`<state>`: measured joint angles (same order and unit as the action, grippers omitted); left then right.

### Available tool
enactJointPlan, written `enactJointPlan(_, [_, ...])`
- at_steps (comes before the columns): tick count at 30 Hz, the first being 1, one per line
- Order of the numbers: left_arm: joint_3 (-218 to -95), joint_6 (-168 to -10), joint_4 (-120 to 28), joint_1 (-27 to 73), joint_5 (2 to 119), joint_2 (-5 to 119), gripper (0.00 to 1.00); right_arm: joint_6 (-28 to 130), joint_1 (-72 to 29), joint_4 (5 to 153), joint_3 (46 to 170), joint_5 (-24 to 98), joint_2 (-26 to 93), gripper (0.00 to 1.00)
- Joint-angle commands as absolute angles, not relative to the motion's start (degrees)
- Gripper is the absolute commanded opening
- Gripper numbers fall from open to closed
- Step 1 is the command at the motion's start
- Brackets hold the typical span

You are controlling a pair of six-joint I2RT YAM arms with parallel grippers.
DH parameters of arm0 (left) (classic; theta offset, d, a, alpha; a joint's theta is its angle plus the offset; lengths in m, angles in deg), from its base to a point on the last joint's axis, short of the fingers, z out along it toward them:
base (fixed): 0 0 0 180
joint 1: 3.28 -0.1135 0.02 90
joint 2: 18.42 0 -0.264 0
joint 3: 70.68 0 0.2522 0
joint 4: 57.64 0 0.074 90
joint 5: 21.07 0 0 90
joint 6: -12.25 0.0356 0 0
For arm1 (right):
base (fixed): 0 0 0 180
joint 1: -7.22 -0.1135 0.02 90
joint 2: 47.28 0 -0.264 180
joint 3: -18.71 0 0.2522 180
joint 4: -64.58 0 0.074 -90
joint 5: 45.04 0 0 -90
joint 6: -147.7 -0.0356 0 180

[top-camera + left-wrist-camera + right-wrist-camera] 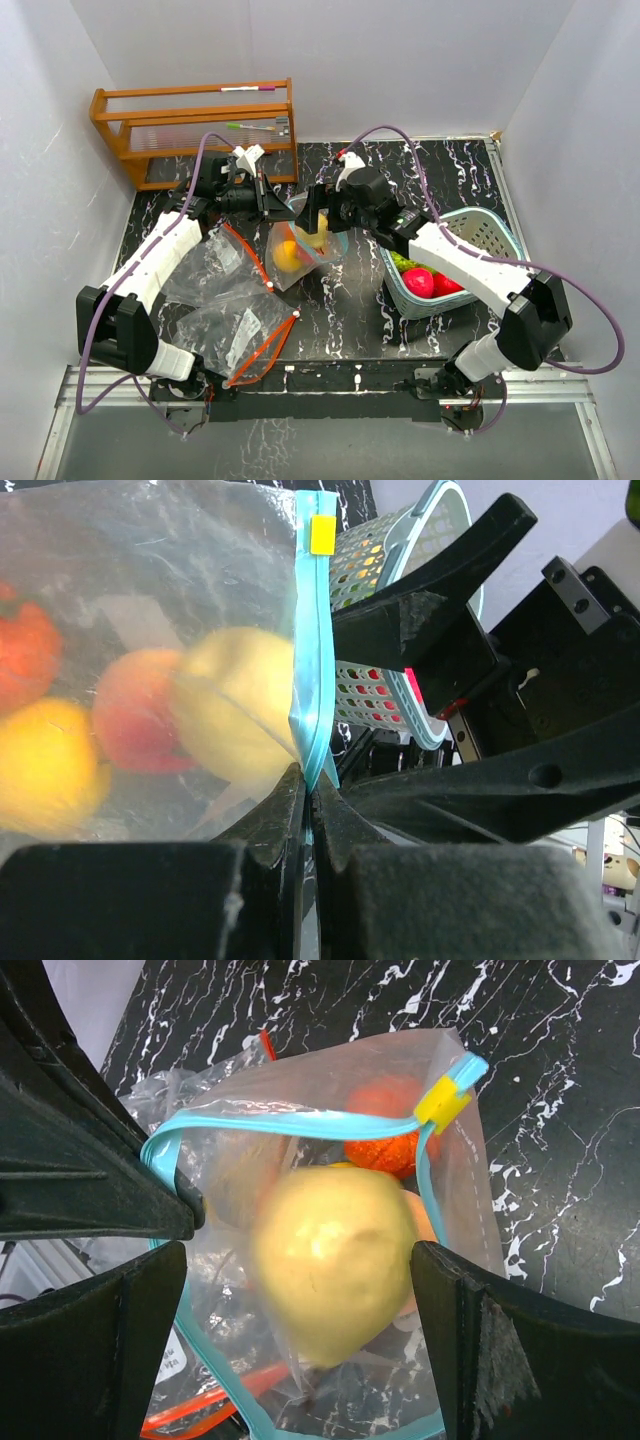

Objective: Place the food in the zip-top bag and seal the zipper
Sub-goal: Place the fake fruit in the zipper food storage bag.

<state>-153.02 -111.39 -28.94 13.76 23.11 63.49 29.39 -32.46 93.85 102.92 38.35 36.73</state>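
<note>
The clear zip-top bag with a blue zipper and a yellow slider is held up with its mouth open. My left gripper is shut on the zipper edge. My right gripper hangs open over the mouth. A blurred yellow fruit sits between its fingers, with a gap on the left side only. Inside the bag are an orange fruit, a peach one and a yellow-orange one. More food, pink and green, lies in the teal basket.
Two other clear bags with orange zippers lie flat on the black marbled table, left of centre. A wooden rack stands at the back left. White walls close in the table on three sides.
</note>
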Motion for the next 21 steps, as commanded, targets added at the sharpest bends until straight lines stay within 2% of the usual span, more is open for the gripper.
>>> enactJointPlan(1, [-154.8,-111.4,-28.3,13.5,21.3,60.2,0.00,30.4,-33.7,90.3,106.8,42.3,35.5,0.98])
enactJointPlan(7, [-154.7,-111.4,-28.5,13.5,21.5,60.2,0.00,30.7,-33.7,92.1,105.5,44.8,31.1,0.98])
enactJointPlan(13, [-155.3,-111.6,-28.4,13.6,21.5,60.2,0.00,30.2,-33.7,99.9,104.7,54.5,28.2,0.98])
enactJointPlan(16, [-155.9,-111.4,-28.1,13.5,21.6,60.2,0.00,29.8,-33.7,101.5,103.1,55.6,29.3,0.91])
enactJointPlan(21, [-157.0,-111.4,-27.7,13.6,21.6,58.7,0.00,29.5,-33.7,100.6,100.1,53.3,30.5,0.89])
